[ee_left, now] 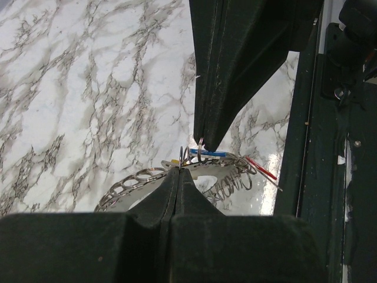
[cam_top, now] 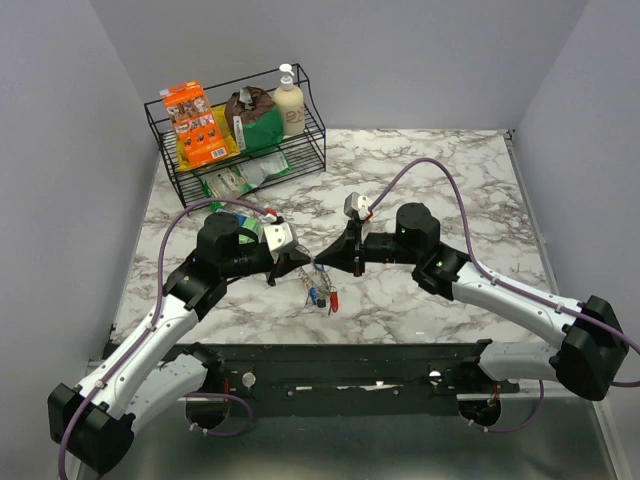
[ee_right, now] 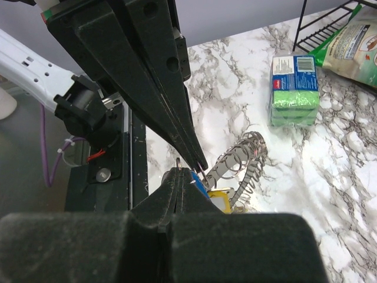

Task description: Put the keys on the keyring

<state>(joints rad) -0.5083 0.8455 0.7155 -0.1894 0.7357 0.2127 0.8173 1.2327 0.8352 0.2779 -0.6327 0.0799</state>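
Note:
Both grippers meet tip to tip above the table's near middle. My left gripper (cam_top: 298,266) is shut on a thin wire of the keyring (ee_left: 135,180), a chain-like silver loop that hangs below it; it also shows in the right wrist view (ee_right: 235,162). My right gripper (cam_top: 322,262) is shut on a small wire ring at the head of the blue key (ee_right: 199,186). The blue key (ee_left: 207,152) lies edge-on just under its tip (ee_left: 202,141). A yellow key (ee_right: 219,197) and a red key (ee_left: 259,167) hang in the same cluster (cam_top: 322,295).
A black wire rack (cam_top: 310,150) with packets and a bottle stands at the back left. A green sponge pack (ee_right: 294,88) lies on the marble behind the left arm. The black mounting rail (cam_top: 340,365) runs along the near edge.

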